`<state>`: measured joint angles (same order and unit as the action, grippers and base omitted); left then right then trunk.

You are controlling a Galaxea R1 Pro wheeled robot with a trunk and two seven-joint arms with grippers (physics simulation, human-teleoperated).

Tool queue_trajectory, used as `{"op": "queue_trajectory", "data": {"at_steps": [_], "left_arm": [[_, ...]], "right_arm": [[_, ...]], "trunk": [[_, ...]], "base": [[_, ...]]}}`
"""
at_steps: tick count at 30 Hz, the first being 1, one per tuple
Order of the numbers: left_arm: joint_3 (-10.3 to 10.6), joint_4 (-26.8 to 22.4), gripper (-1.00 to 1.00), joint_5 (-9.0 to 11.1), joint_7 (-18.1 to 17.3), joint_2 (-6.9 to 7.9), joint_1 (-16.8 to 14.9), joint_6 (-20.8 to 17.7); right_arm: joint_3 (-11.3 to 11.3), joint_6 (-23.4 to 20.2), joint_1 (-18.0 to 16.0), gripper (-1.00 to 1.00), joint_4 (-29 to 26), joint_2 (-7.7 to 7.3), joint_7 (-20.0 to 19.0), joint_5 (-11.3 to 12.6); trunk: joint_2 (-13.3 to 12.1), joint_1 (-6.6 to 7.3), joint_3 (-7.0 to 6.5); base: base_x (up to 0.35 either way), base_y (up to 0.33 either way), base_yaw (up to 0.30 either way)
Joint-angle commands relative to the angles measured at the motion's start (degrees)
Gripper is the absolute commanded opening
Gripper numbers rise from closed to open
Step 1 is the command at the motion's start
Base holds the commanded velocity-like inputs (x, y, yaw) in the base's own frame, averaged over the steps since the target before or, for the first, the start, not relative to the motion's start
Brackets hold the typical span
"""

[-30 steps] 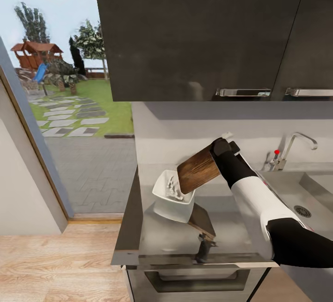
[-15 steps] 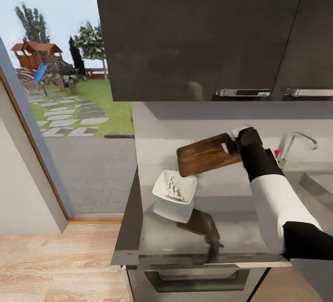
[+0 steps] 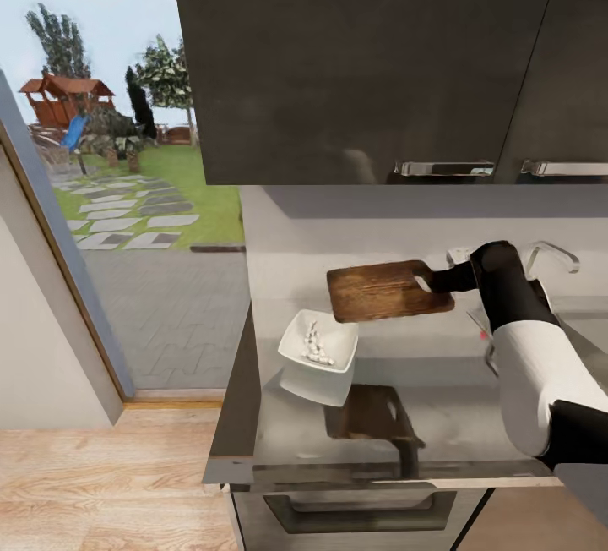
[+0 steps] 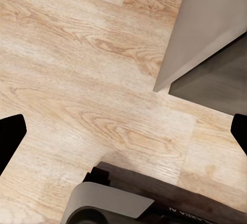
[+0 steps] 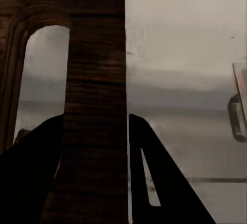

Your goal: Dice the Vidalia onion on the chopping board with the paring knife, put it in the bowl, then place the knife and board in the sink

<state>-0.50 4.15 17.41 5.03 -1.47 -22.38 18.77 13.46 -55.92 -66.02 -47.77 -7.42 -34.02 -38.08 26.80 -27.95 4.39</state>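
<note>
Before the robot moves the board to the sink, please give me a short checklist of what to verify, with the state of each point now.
1. Right hand shut on the chopping board at its handle end: ok.
2. Board lifted clear of the countertop: ok.
3. Board clear of the bowl: ok.
4. Diced onion lies in the bowl: ok.
5. Room in the sink: cannot tell, the arm hides it.
6. Left hand open, over the floor: ok.

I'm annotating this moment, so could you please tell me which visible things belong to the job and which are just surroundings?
Job:
- chopping board, held above the countertop by the right tool
- bowl with white onion pieces
- sink

Surroundings:
- upper cabinets
- garden playhouse
- wood floor
</note>
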Motion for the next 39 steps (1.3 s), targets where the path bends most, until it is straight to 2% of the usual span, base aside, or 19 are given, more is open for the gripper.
{"op": "queue_trajectory", "data": {"at_steps": [1,7,11,17,19,22,23,25,27,29,34,36,39], "left_arm": [[-0.03,0.24,1.0,0.08,0.07,-0.02,-0.12,0.39],[-0.03,0.24,1.0,0.08,0.07,-0.02,-0.12,0.39],[-0.03,0.24,1.0,0.08,0.22,0.04,-0.12,0.39],[-0.09,0.24,1.0,0.08,0.34,0.29,-0.12,0.43],[-0.1,0.24,1.0,0.08,0.34,0.34,-0.12,0.45],[-0.11,0.24,1.0,0.08,0.34,0.4,-0.12,0.47],[-0.11,0.24,1.0,0.08,0.34,0.4,-0.12,0.47],[-0.11,0.24,1.0,0.08,0.34,0.41,-0.12,0.47],[-0.11,0.24,1.0,0.08,0.34,0.42,-0.12,0.48],[-0.11,0.24,1.0,0.08,0.34,0.42,-0.12,0.48],[-0.04,0.24,1.0,0.08,0.39,0.42,-0.12,0.48],[-0.09,0.24,1.0,0.08,0.48,0.42,-0.12,0.48],[-0.09,0.24,1.0,0.08,0.57,0.42,-0.12,0.48]], "right_arm": [[0.13,-0.11,-0.08,-1.0,0.66,-0.13,-1.63,-0.25],[0.07,0.54,0.1,-1.0,1.48,-0.22,-2.54,-0.45],[0.17,5.08,0.37,-1.0,3.56,-0.34,-2.52,-0.5],[0.6,13.06,0.45,-1.0,10.03,-3.24,-2.25,-0.35],[2.69,14.72,0.45,-1.0,11.38,-3.76,-1.83,-0.34],[10.4,15.84,0.45,-1.0,13.32,-4.22,-0.5,-0.36],[11.85,16.03,0.45,-1.0,13.63,-4.25,-0.16,-0.38],[16.51,17.34,0.42,-1.0,14.87,-4.31,1.79,-0.43],[19.15,19.31,0.44,-1.0,15.66,-4.34,4.89,-0.45],[20.24,19.99,0.45,-1.0,16.01,-4.41,7.29,-0.37],[21.12,20.31,0.45,-1.0,17.2,-4.31,8.91,-0.34],[21.46,20.51,0.45,-1.0,18.7,-4.28,12.03,-0.33],[21.57,20.64,0.45,-1.0,19.08,-4.23,14.27,-0.27]], "trunk": [[0.13,-0.03,0.11],[0.13,-0.03,0.11],[0.13,-0.03,0.11],[0.13,-0.03,0.11],[0.13,-0.03,0.11],[0.13,-0.03,0.11],[0.13,-0.03,0.11],[0.13,-0.03,0.11],[0.13,-0.03,0.11],[0.13,-0.03,0.11],[0.13,-0.03,0.11],[0.13,-0.03,0.11],[0.13,-0.03,0.11]], "base": [[0.0,0.0,0.0],[0.0,0.0,0.0],[0.0,0.0,0.0],[0.0,0.0,0.0],[0.0,0.0,0.0],[0.0,0.0,0.0],[0.0,0.0,0.0],[0.0,0.0,0.0],[0.0,0.0,0.0],[0.0,0.0,0.0],[0.0,-0.001,0.0],[0.0,-0.15,0.0],[0.01,-0.262,0.0]]}}
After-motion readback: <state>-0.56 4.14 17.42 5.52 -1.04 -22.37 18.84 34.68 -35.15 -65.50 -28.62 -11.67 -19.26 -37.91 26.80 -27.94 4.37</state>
